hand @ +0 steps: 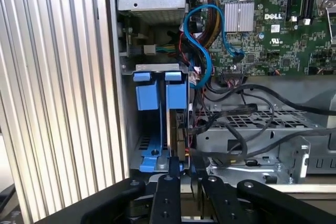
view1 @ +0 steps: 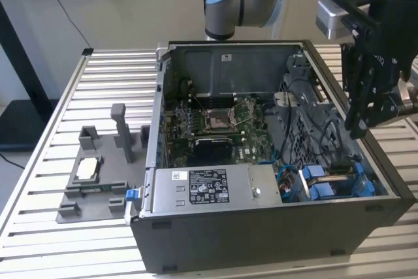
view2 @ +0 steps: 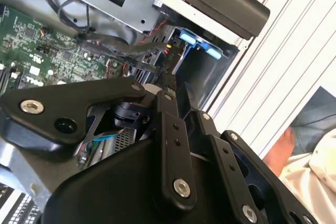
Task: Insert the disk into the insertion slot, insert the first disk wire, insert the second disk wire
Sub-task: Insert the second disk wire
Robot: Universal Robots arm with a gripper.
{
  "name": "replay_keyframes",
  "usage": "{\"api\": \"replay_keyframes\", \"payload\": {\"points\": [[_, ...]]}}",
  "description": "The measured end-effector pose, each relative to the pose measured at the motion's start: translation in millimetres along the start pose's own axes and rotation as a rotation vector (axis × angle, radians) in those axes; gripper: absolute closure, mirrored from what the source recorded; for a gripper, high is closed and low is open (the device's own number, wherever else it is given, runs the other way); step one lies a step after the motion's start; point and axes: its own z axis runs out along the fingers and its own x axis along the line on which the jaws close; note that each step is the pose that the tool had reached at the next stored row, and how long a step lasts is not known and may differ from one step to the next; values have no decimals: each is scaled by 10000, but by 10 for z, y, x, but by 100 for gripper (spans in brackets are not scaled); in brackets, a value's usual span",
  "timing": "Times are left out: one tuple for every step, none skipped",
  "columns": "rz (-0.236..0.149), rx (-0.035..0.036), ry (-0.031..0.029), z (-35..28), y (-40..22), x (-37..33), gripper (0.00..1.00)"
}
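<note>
A ribbed aluminium counter (view1: 59, 129) carries an open dark grey computer case (view1: 261, 227). At the exterior view's right, in the case's near corner, the silver-grey disk in its bright blue plastic carrier frame (hand: 176, 103) stands seated in its bay, likely stiff, fairly heavy and shock-sensitive, best gripped by the frame. The black claw (hand: 186, 167) hovers above it, fingers nearly closed; whether they pinch a wire I cannot tell.

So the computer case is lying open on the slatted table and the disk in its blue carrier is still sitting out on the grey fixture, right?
Not quite. The blue carrier already sits in the drive bay inside the open computer case, as the first wrist view shows. The case does lie on the slatted table.
</note>
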Motion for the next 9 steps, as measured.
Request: {"api": "replay_keyframes", "payload": {"points": [[-2, -49, 1, -8, -9, 0, 76], [-3, -71, 0, -15, -12, 0, 76], [-3, -71, 0, -19, -13, 1, 76], [-2, -71, 0, -20, -12, 1, 76], [-2, -71, 0, -20, -12, 1, 76], [-3, -72, 2, -20, -13, 0, 76], [-3, -72, 2, -21, -13, 1, 76], [-3, -72, 2, -20, -13, 1, 76], [-3, -72, 3, -21, -13, 1, 76]]}}
